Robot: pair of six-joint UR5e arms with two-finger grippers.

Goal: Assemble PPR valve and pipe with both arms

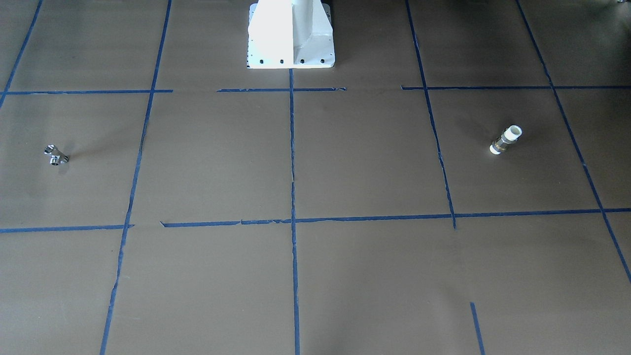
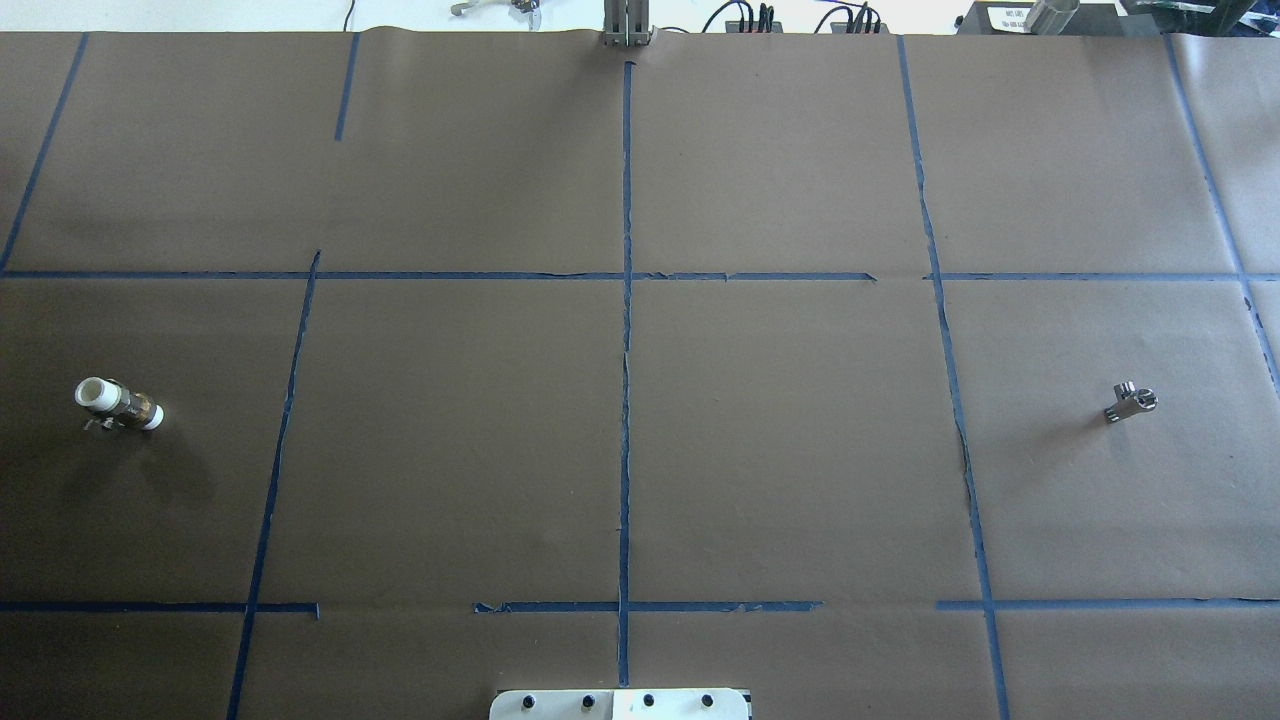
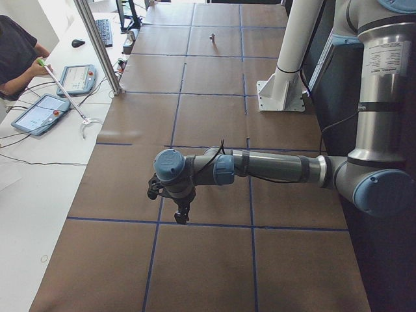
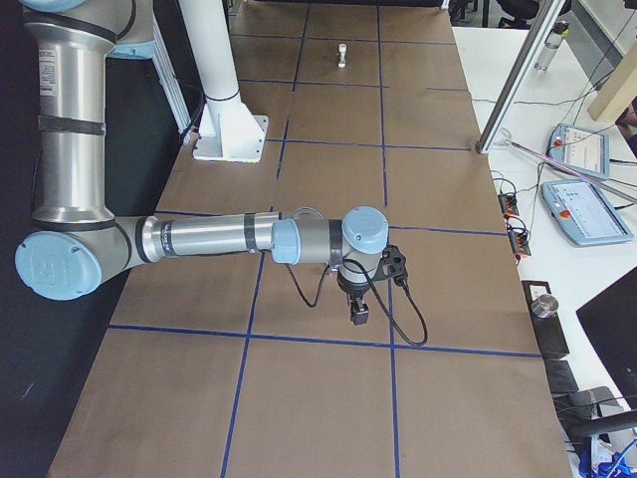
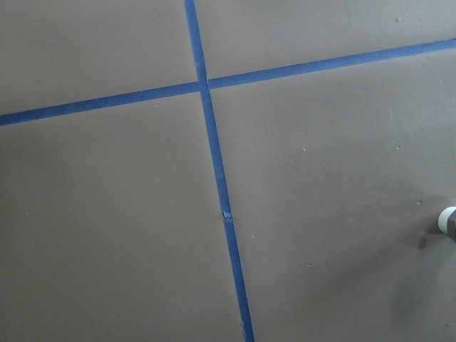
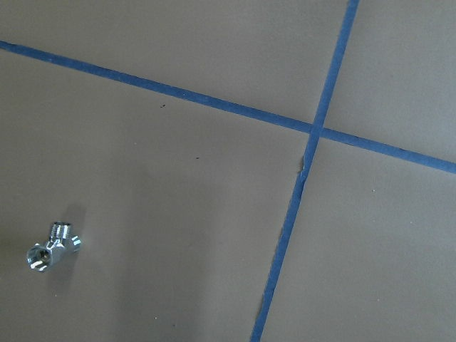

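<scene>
A short white PPR pipe piece with a brass fitting (image 1: 506,140) lies on the brown table on my left side. It also shows in the overhead view (image 2: 118,404), far off in the right exterior view (image 4: 341,53), and at the edge of the left wrist view (image 5: 449,219). A small shiny metal valve (image 1: 55,155) lies on my right side, also seen from overhead (image 2: 1130,402) and in the right wrist view (image 6: 51,247). My left gripper (image 3: 182,214) and right gripper (image 4: 358,314) hang above the table, pointing down. I cannot tell whether they are open or shut.
The white robot base (image 1: 291,34) stands at the table's middle edge. Blue tape lines (image 2: 626,400) divide the brown paper into squares. An operator (image 3: 19,52), tablets (image 4: 587,214) and a metal post (image 3: 97,45) are along the far side.
</scene>
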